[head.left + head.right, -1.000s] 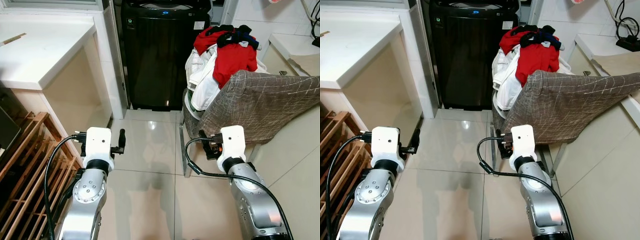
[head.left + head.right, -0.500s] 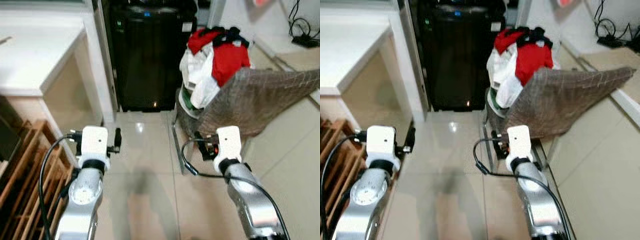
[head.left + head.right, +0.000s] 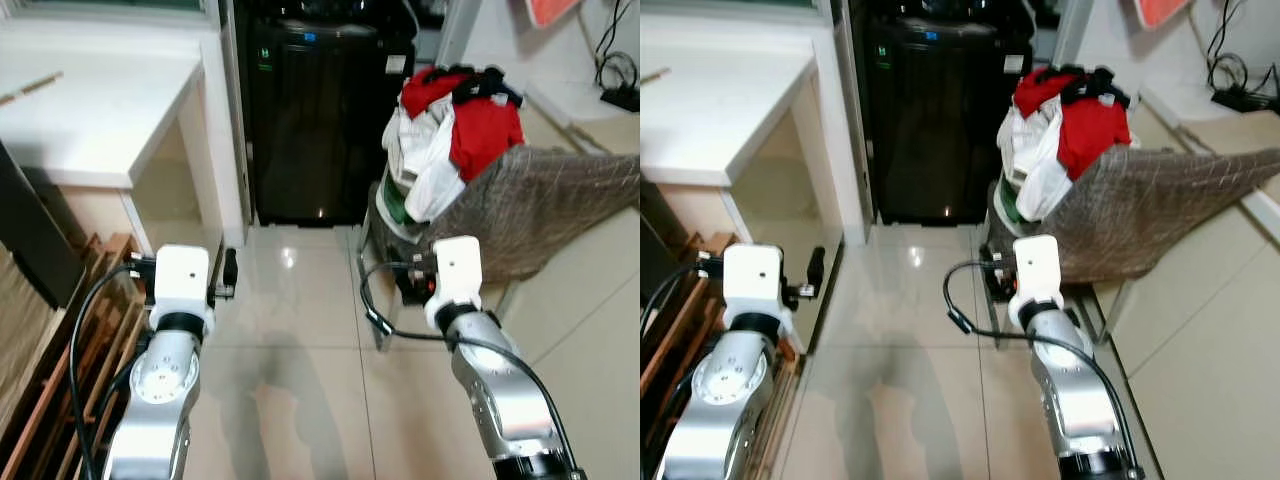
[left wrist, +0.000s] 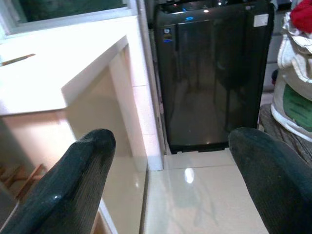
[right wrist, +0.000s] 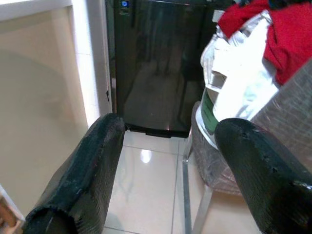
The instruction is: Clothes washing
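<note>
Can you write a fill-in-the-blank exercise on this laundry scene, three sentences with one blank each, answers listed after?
1. The washing machine is ____ in colour.
2. The clothes pile rests on a chair, with a ____ garment on top.
3. The left gripper and right gripper both hold ____.

Answers: black; red; nothing

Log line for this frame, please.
phase: approach | left gripper: open, empty | right gripper: open, empty | ahead: black washing machine, piled red-and-white clothes

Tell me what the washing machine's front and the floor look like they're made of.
Washing machine: dark glossy panel, probably coated metal or plastic; it mirrors the room faintly. Floor: polished pale tile, likely ceramic; grout lines and a bright glare spot show.
</note>
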You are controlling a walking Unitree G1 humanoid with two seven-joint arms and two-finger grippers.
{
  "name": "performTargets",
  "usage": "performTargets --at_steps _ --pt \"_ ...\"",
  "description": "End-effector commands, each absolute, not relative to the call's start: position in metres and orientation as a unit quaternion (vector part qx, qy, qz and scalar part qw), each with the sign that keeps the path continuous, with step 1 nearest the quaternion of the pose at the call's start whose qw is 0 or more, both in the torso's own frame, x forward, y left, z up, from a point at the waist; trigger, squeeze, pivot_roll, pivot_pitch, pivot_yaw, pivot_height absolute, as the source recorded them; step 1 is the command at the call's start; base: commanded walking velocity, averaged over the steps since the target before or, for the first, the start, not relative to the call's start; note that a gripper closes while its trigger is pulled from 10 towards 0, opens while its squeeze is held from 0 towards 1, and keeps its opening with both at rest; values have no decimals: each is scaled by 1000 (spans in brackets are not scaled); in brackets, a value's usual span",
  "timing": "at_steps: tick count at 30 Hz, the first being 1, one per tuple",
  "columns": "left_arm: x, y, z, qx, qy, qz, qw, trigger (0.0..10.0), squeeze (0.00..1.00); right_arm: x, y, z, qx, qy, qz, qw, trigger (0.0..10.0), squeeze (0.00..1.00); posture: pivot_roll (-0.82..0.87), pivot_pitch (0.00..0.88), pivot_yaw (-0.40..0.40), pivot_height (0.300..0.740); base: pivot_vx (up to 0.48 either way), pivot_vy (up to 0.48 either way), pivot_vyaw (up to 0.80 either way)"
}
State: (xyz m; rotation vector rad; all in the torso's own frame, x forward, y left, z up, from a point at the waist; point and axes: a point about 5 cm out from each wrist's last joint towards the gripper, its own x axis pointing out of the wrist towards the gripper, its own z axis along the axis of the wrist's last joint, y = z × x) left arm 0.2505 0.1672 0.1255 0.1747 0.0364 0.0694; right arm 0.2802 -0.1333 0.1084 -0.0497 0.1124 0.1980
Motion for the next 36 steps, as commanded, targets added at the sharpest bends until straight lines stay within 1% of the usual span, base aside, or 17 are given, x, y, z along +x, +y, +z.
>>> performTargets --at_steps 1,9,15,18,21,25,27,31,33,36 --pt "253 162 132 83 9 29 996 10000 0 281 -141 107 -26 61 88 994 10000 0 13 12 -21 740 420 0 0" --pt "253 163 134 86 8 28 996 10000 0 283 -139 108 -25 59 88 994 10000 0 14 12 -17 740 421 0 0" --pt "254 164 138 94 3 28 995 10000 0 284 -137 109 -39 55 96 993 10000 0 15 9 -18 740 420 0 0" --pt "258 163 147 99 -10 24 995 10000 0 288 -140 116 -13 43 73 996 10000 0 15 5 -17 740 421 0 0" --pt "261 164 153 97 -20 26 995 10000 0 290 -138 126 -22 21 78 996 10000 0 10 2 -14 740 417 0 0" --pt "265 163 158 97 -27 24 995 10000 0 293 -136 138 -7 6 77 997 10000 0 7 0 -11 740 418 0 0" --pt "268 162 162 96 -32 20 995 10000 0 296 -137 144 1 1 70 998 10000 0 3 0 -5 740 420 0 -684" --pt "271 160 165 98 -34 14 994 10000 0 297 -138 148 -7 -3 65 998 10000 0 -5 0 8 740 421 0 -800" --pt "272 160 166 99 -34 13 994 10000 0 297 -136 150 -4 -9 69 998 10000 0 -8 1 15 740 418 0 0" --pt "272 162 167 99 -35 12 994 10000 0 297 -133 150 -34 4 74 997 10000 0 -9 6 18 740 420 0 0"
